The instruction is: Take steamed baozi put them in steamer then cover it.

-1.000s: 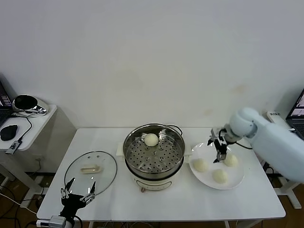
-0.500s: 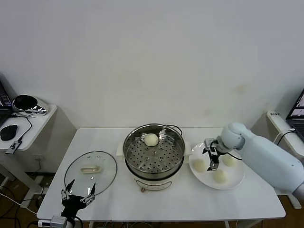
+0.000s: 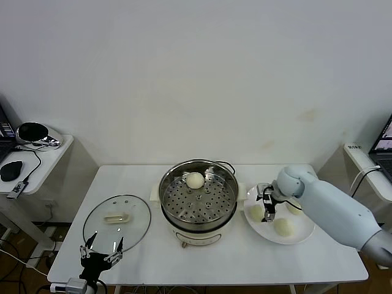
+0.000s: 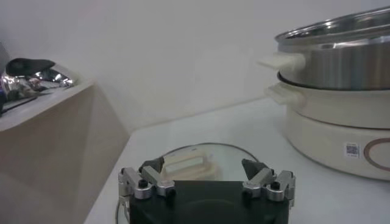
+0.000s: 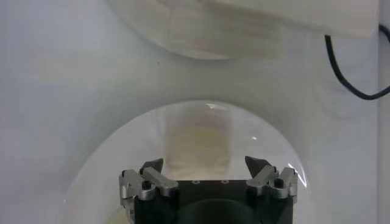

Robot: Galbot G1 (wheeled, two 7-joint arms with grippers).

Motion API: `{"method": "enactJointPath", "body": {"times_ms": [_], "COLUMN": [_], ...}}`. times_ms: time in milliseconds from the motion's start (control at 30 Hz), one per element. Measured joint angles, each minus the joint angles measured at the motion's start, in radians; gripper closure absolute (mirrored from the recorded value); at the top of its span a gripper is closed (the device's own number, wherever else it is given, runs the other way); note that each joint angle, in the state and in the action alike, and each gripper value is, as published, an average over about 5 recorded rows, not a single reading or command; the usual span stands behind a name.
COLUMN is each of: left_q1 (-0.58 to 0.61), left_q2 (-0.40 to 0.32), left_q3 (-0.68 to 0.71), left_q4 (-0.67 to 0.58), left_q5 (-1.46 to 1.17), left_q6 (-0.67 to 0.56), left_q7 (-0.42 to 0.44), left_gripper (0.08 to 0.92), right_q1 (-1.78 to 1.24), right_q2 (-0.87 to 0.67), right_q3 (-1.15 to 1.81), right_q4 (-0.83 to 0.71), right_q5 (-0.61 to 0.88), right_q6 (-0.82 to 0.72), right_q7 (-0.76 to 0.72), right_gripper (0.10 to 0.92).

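Observation:
The steamer [image 3: 198, 197] stands mid-table with one steamed baozi [image 3: 195, 180] at the back of its perforated basket. Three more baozi lie on a white plate [image 3: 269, 228] to its right: left [image 3: 256, 212], front [image 3: 283, 226] and back right [image 3: 296, 207]. My right gripper [image 3: 267, 206] is open and hangs low over the plate, just beside the left bun. In the right wrist view its gripper [image 5: 204, 165] is empty, with a pale cream shape [image 5: 198, 139] ahead on the plate. The cover [image 3: 117, 222] lies flat on the table's left. My left gripper [image 3: 101, 251] is open and empty at its near edge.
In the left wrist view my left gripper [image 4: 203, 167] faces the lid's cream handle [image 4: 186, 163], with the steel steamer [image 4: 341, 55] on its pot base [image 4: 341, 122] beyond. A side table [image 3: 33, 159] with gear stands left. A black cable [image 5: 353, 67] runs by the pot.
My right gripper has moved left across the plate, from over the back right bun to beside the left bun, and the arm has come lower. The left arm has barely moved.

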Motion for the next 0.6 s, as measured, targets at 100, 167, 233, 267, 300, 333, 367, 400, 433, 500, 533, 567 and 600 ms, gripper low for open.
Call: {"method": "enactJointPath", "body": {"times_ms": [100,167,233,267,300,333,367,400,433,500,533,567,600], "left_q1": [0.0,-0.001,-0.001,-0.001,-0.001,-0.002,-0.002,-0.002,-0.002,-0.002,-0.002,-0.002,-0.002], "left_q2": [0.0,0.0,0.0,-0.001,-0.001,-0.001,-0.001,-0.001,-0.001,-0.001,-0.002,-0.002,-0.002], "left_q3": [0.0,0.001,0.001,0.002,0.002,0.002,0.002,0.002,0.002,0.002,0.003,0.003,0.003], "left_q4": [0.002,0.004,0.006,0.007,0.007,0.008,0.008,0.008,0.008,0.008,0.008,0.008,0.008], "left_q5": [0.0,0.0,0.0,0.0,0.0,0.0,0.0,0.0,0.0,0.0,0.0,0.0,0.0], "left_q6": [0.0,0.0,0.0,0.0,0.0,0.0,0.0,0.0,0.0,0.0,0.0,0.0,0.0], "left_q7": [0.0,0.0,0.0,0.0,0.0,0.0,0.0,0.0,0.0,0.0,0.0,0.0,0.0], "left_gripper": [0.177,0.177,0.177,0.177,0.177,0.177,0.177,0.177,0.177,0.177,0.177,0.177,0.177], "right_q1": [-0.003,-0.005,-0.006,-0.006,-0.006,-0.006,-0.005,-0.005,-0.004,-0.003,-0.003,-0.002,-0.002], "right_q2": [0.009,0.014,0.018,0.019,0.02,0.02,0.021,0.021,0.021,0.02,0.02,0.019,0.018], "right_q3": [0.0,0.0,0.0,0.0,0.0,0.0,0.0,0.001,0.001,0.001,0.002,0.002,0.003], "right_q4": [-0.012,-0.019,-0.025,-0.028,-0.029,-0.03,-0.03,-0.03,-0.03,-0.03,-0.03,-0.03,-0.03], "right_q5": [-0.003,-0.003,-0.003,-0.003,-0.003,-0.002,-0.001,0.0,0.001,0.002,0.003,0.005,0.006], "right_q6": [0.0,0.0,0.0,0.0,0.0,0.0,0.0,0.001,0.001,0.001,0.001,0.001,0.001], "right_q7": [0.005,0.009,0.01,0.011,0.011,0.011,0.011,0.011,0.011,0.01,0.01,0.009,0.009], "right_gripper": [0.203,0.203,0.203,0.205,0.207,0.218,0.238,0.258,0.284,0.344,0.367,0.392,0.408]}}
